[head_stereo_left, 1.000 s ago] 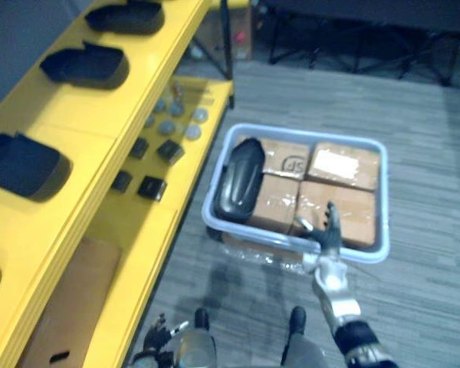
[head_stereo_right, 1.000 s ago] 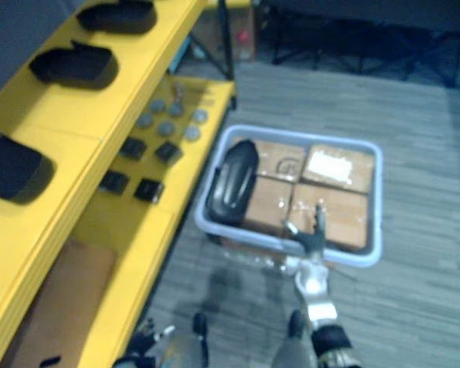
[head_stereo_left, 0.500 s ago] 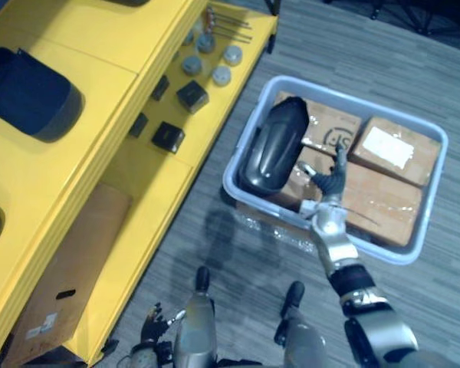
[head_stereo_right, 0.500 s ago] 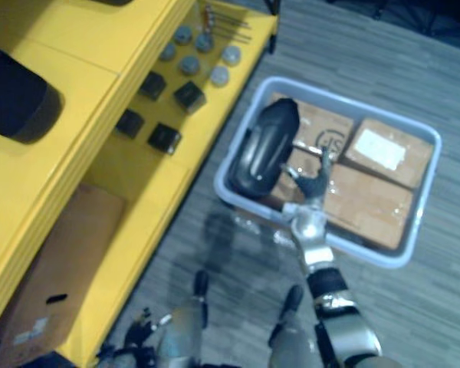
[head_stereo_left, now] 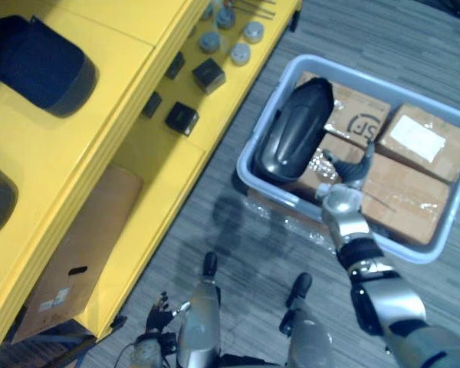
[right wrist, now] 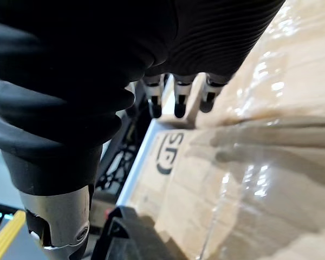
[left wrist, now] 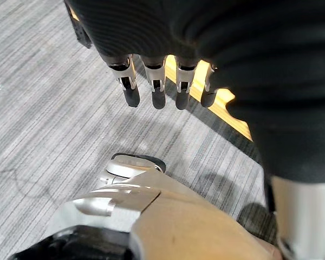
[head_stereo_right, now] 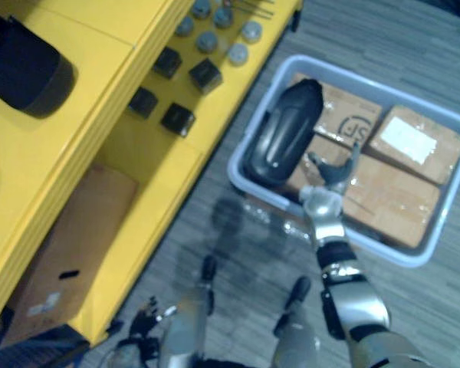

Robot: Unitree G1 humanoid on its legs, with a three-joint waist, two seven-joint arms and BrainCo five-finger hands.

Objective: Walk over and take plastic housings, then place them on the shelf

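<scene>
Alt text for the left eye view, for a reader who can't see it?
The robot's right hand, fingers open, hovers over a pale bin holding cardboard boxes and a black plastic housing beside the hand. A yellow shelf on the left carries more dark housings.

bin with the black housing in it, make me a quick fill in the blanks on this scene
The black plastic housing lies in the pale grey plastic bin on brown ____ boxes. The robot's ____ hand is open over those boxes, beside the housing. Another dark housing sits on the ____ shelf.
Missing: cardboard; right; yellow.
</scene>
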